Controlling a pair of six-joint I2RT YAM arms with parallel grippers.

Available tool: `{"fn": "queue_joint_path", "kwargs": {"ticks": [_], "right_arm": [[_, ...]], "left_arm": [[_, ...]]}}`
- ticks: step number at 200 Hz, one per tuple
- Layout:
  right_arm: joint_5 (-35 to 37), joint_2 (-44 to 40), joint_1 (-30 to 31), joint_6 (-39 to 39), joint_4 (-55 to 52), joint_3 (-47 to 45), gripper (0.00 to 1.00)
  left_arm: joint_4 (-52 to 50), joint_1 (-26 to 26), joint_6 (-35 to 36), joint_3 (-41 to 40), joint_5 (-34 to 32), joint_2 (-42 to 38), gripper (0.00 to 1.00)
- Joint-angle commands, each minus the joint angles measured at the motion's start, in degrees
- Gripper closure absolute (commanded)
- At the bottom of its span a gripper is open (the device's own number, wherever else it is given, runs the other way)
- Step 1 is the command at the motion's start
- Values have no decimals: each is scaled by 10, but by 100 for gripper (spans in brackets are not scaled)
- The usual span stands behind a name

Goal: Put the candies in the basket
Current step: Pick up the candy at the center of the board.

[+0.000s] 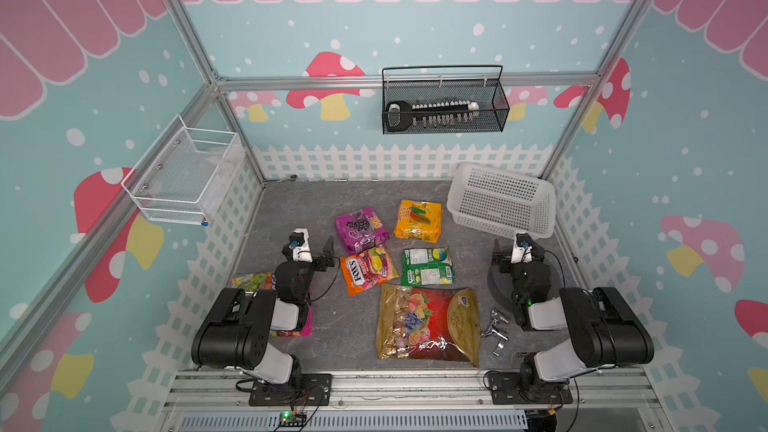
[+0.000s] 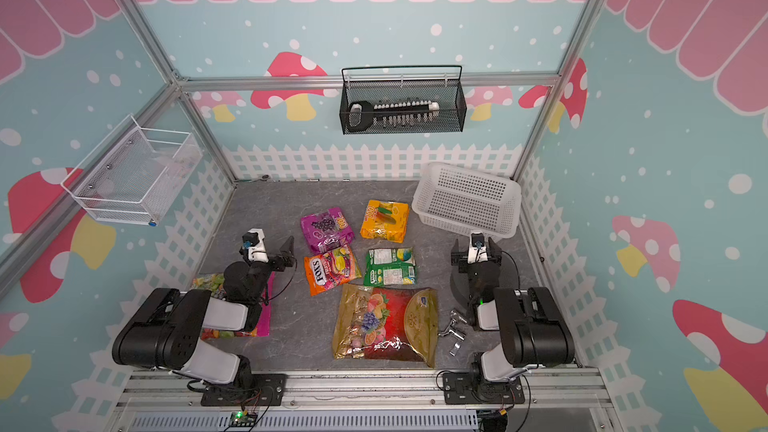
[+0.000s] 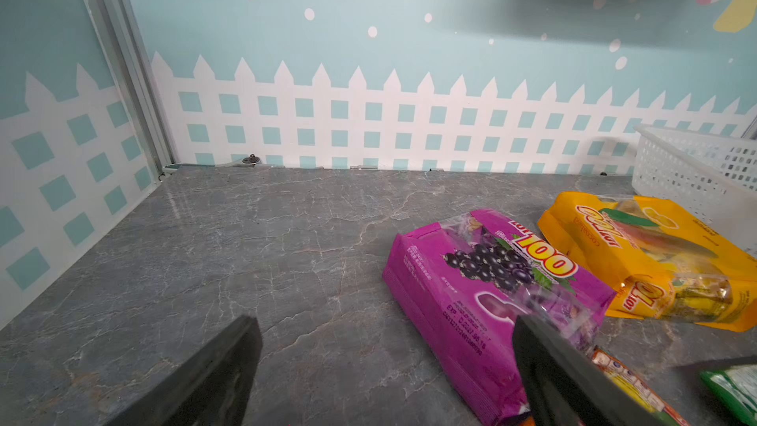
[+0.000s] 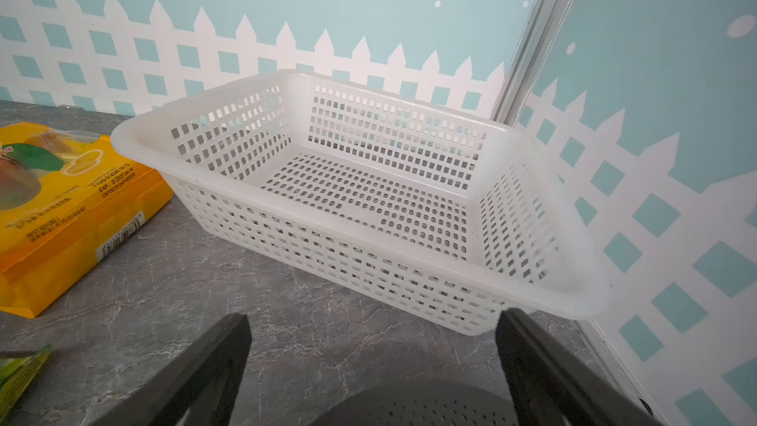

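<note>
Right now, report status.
Left pincer, right pincer open, empty. White perforated plastic basket empty; glossy plastic candy bags on grey table. Clear multicoloured bag under left arm.

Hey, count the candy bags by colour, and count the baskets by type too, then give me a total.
Purple bag: 1
Yellow-orange bag: 1
Orange FOX'S bag: 1
Green bag: 1
Red-gold fruit bag: 1
Clear multicoloured bag: 1
White plastic basket: 1
White wire basket: 1
Black wire basket: 1
Total: 9

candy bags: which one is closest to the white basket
The yellow-orange bag, lying just beside a corner of the white plastic basket. The green bag, the purple bag and the remaining ones all lie clearly farther from it.
</note>
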Motion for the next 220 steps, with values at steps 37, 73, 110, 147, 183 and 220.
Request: {"fn": "queue_joint_path", "kwargs": {"ticks": [37,73,110,147,183,220], "right_arm": [[-3,-2,1,-1,1,6,1],[-3,-2,1,-1,1,6,1],[-3,-2,1,-1,1,6,1],[-3,-1,1,0,0,7,1],[-11,-8,1,-3,-3,8,1],[-55,-174,2,-2,-182,27,1]], "left_arm": [[0,2,-3,8,-6,-3,1],[1,3,-3,8,-6,-3,1],[1,3,-3,8,-6,-3,1],[1,3,-3,8,-6,-3,1],[0,4,-3,9,-6,-3,1],[3,12,-8,6,15,-3,1]]}}
